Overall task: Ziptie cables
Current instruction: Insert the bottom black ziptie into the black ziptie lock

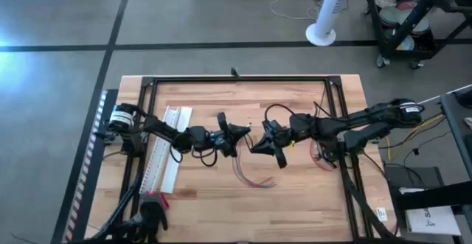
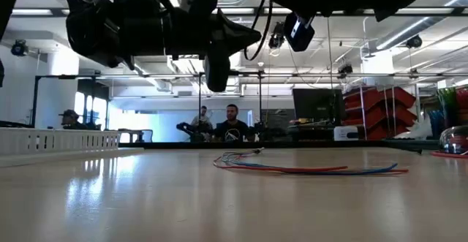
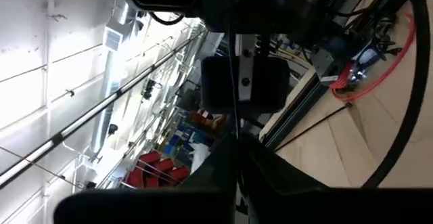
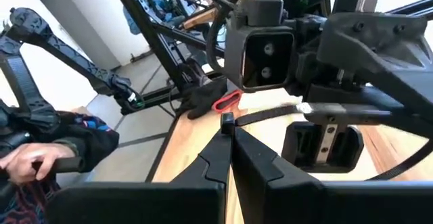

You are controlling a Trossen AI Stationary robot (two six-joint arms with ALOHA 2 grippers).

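Above the middle of the counter [image 1: 295, 192] I hold my two hands tip to tip, well clear of the wood. My left hand [image 1: 242, 132] reaches in from the left side, my right hand [image 1: 259, 145] from the right, and they nearly meet in the air. The fingers of my right hand are pressed together, and a thin dark strip [image 4: 260, 116] runs from their tips toward the left arm's wrist; what it is I cannot tell for certain. My left hand's fingers also look closed to a point, with a thin dark line running up from them in the left wrist view.

The cables [image 1: 251, 176] lie flat on the counter just in front of and below my hands, untouched, a loose curved bundle of reddish and blue wires [image 2: 307, 169]. A long white slotted strip [image 1: 166, 152] lies near the left edge. People sit in the room behind the counter, and a person's hand [image 4: 30, 158] shows beside it.
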